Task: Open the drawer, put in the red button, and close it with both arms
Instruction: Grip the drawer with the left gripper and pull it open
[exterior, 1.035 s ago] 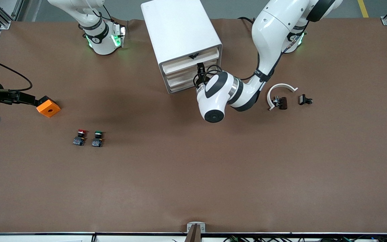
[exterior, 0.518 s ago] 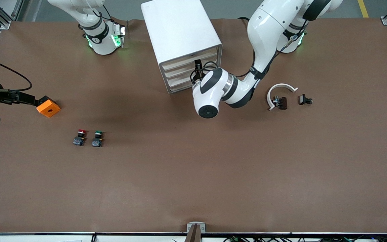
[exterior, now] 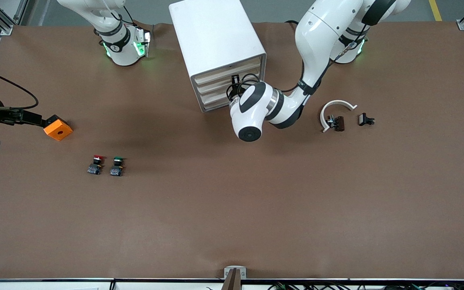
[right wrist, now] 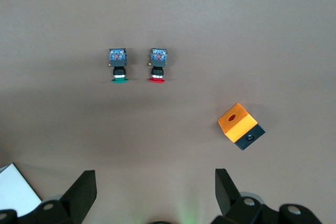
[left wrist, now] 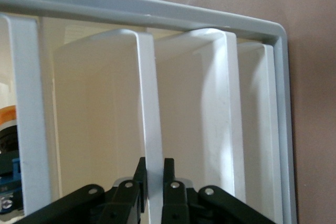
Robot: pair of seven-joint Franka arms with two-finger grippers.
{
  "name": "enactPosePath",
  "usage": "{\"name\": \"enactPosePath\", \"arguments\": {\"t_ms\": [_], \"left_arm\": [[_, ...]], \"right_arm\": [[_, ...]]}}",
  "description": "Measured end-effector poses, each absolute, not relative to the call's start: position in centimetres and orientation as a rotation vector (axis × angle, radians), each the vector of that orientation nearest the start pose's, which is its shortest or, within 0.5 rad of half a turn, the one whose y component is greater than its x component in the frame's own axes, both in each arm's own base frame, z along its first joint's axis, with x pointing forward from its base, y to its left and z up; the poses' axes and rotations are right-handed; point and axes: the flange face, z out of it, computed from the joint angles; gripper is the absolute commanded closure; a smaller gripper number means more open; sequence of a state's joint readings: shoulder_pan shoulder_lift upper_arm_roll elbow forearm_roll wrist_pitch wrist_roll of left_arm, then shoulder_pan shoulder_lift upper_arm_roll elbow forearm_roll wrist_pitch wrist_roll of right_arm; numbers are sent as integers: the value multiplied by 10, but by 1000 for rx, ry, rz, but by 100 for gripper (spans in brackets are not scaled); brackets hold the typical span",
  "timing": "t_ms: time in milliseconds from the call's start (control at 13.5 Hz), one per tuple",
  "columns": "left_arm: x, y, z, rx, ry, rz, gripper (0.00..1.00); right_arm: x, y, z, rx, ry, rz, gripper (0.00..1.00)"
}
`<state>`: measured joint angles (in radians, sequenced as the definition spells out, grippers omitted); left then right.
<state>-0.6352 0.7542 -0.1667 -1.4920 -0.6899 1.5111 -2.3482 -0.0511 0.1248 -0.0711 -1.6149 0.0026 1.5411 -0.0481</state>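
Note:
The white cabinet stands between the arm bases. My left gripper is at its stacked drawer fronts. In the left wrist view the left gripper is shut on the thin white front lip of a drawer, one finger on each side. That drawer looks close to flush with the others. The red button stands on the table beside a green button, nearer the front camera toward the right arm's end. My right gripper hangs open and empty high over that end; its wrist view shows the red button below.
An orange cube lies farther from the camera than the buttons; it also shows in the right wrist view, as does the green button. A white curved piece and two small dark parts lie toward the left arm's end.
The left arm's wrist has shifted a little toward the cabinet, with the gripper staying at the drawer fronts. The right arm, buttons and cube have not moved.

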Motion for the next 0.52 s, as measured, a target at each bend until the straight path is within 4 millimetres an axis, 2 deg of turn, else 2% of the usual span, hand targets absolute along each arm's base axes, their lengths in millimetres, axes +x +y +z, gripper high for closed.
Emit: {"name": "enactPosePath", "arguments": {"t_ms": [370, 518], "left_arm": [[409, -497, 226, -1394, -1768, 987, 100], [420, -490, 228, -1366, -1799, 986, 100]], "right_arm": [[575, -61, 531, -3113, 185, 311, 0], [576, -56, 531, -3114, 193, 311, 0]]}}
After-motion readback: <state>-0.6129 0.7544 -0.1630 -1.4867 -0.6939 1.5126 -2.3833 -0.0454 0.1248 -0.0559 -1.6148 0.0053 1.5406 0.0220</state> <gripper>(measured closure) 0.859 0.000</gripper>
